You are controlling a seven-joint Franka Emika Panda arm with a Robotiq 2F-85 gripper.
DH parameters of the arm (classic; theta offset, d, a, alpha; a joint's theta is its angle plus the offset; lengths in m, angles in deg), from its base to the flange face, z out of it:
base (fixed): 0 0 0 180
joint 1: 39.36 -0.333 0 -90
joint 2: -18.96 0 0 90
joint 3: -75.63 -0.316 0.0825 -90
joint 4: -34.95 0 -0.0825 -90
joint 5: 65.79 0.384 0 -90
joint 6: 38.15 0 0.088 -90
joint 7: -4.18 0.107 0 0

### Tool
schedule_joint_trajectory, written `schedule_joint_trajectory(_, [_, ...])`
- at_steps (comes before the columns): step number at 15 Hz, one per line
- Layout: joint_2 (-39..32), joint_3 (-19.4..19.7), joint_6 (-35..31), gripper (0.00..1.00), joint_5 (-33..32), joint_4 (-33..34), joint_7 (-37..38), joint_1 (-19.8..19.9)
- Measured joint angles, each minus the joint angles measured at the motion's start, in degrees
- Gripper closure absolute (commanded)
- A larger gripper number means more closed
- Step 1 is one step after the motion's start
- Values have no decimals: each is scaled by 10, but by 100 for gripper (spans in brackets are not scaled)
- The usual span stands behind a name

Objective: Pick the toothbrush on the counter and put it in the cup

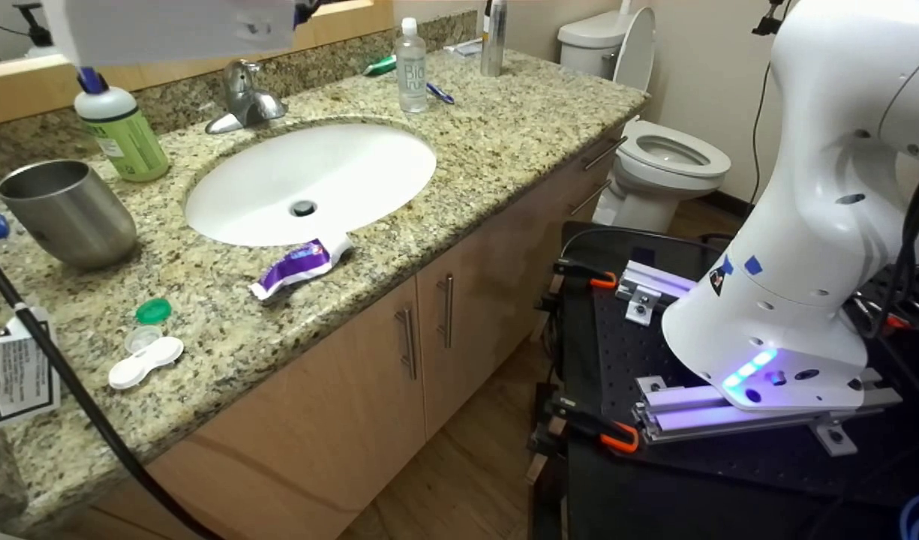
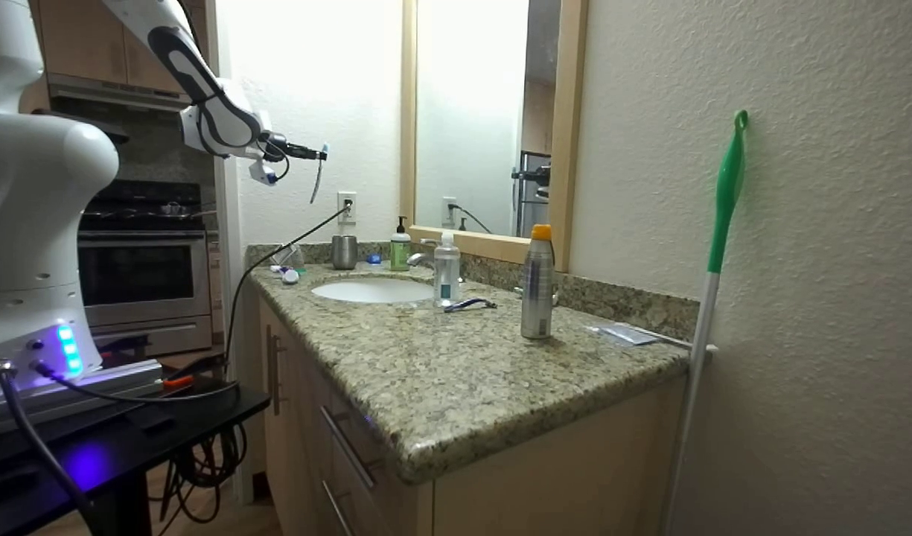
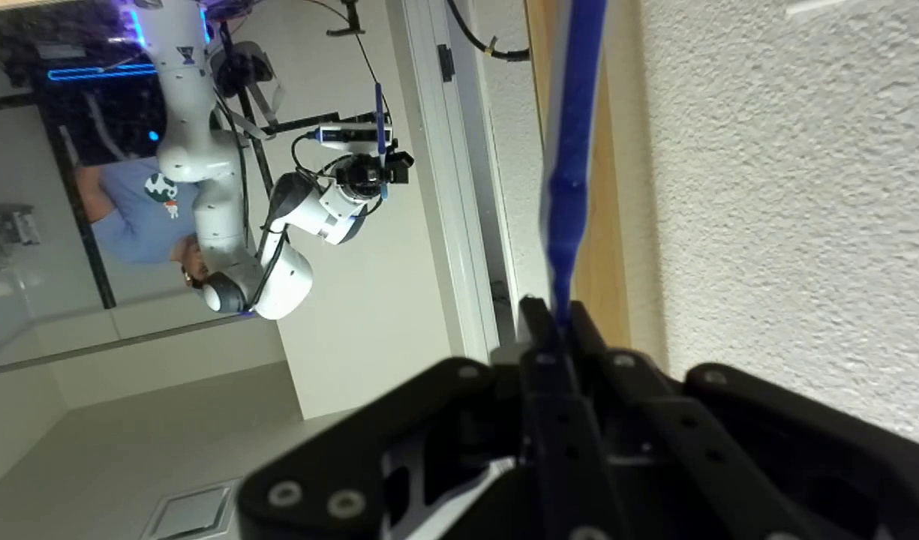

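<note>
The toothbrush (image 2: pixel 317 184) is in the air, well above the cup (image 1: pixel 91 229), pinched between the fingers (image 3: pixel 588 330) of the gripper (image 2: pixel 324 155), which press on its blue shaft from both sides. From the fingers most of it hangs down, long axis near upright with a slight lean, while a short pale bit sticks out above them. The cup stands upright on the counter (image 2: pixel 426 365), mouth up, so the move ahead seems to turn on getting that hanging end over the cup's rim before lowering. In an exterior view the toothbrush shows above the cup and toward the side where the arm (image 2: pixel 228 123) reaches in; whether it is nearer or farther than the cup, I can't tell. The wrist view cuts off the hanging end and leaves the cup out. In an exterior view where a pale block (image 1: pixel 174 30), perhaps part of the arm, fills the space above the cup, the toothbrush doesn't show. Which end has bristles is too small to make out.
</note>
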Motion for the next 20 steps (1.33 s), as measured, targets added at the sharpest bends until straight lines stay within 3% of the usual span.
schedule_joint_trajectory(3, [-64,-45,1,94,27,47,-2,56])
schedule_joint_trajectory(4, [-75,-50,1,99,27,55,-2,64])
schedule_joint_trajectory(6, [-81,-64,1,99,27,60,-2,80])
schedule_joint_trajectory(9, [-86,-122,14,99,27,72,-2,124])
schedule_joint_trajectory(14, [-163,-182,109,99,25,142,-2,147])
schedule_joint_trajectory(15, [-185,-184,123,94,25,153,-3,154])
schedule_joint_trajectory(20, [-197,-203,127,99,25,160,-1,168])
